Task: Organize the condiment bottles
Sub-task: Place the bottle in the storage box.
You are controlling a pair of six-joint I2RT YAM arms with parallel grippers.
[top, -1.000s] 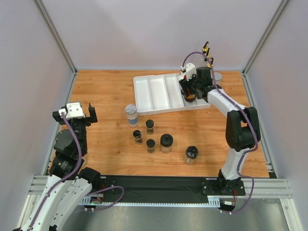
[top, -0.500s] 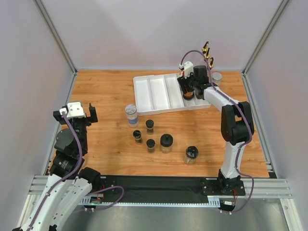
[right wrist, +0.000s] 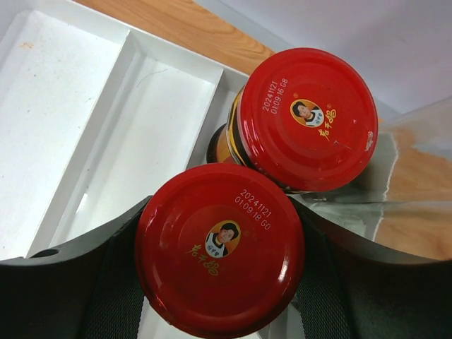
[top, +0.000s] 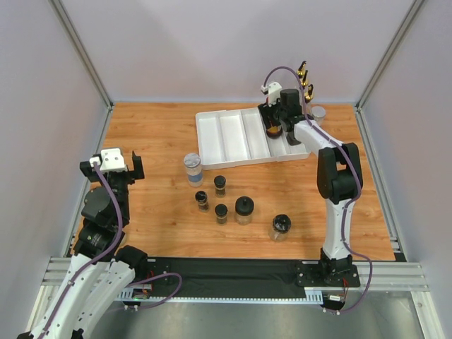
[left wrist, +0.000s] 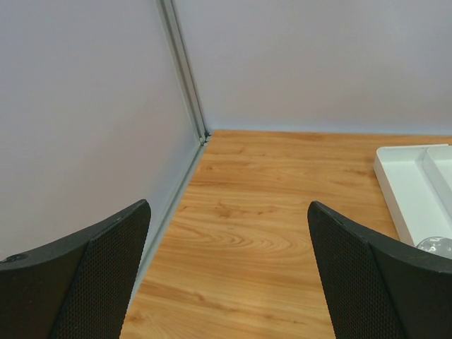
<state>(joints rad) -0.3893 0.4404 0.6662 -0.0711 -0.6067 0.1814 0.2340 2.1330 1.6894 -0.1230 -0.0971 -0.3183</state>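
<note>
1. Done so far, as I judge it: little. One red-capped jar (right wrist: 307,116) stands at the far end of the second compartment from the right of the white tray (top: 229,134). The compartments to its left show bare white floor.

2. In hand: a second red-capped jar (right wrist: 219,261) sits just on the near side of the first, lids all but touching, over the same compartment. Whether its base already rests on the tray floor cannot be told.

3. Left to do: a grey-lidded jar (top: 192,168) and five black-lidded jars (top: 244,209) stand loose on the table (top: 148,134), in a cluster on the near side of the tray, well apart from both arms. Another grey-lidded jar (top: 319,111) stands just beside the tray's far right corner. Three gold-spouted bottles (top: 304,76) rise behind the right arm; in the tray or behind it, I cannot tell.

4. Right gripper (right wrist: 220,219): closed around the second red-capped jar, one finger pressed to each side below the lid, the jar upright and centred between them.

5. Left gripper (left wrist: 227,208): spread wide and holding nothing, raised at the left side of the table. The loose jars lie well to its right, with bare wood between.
</note>
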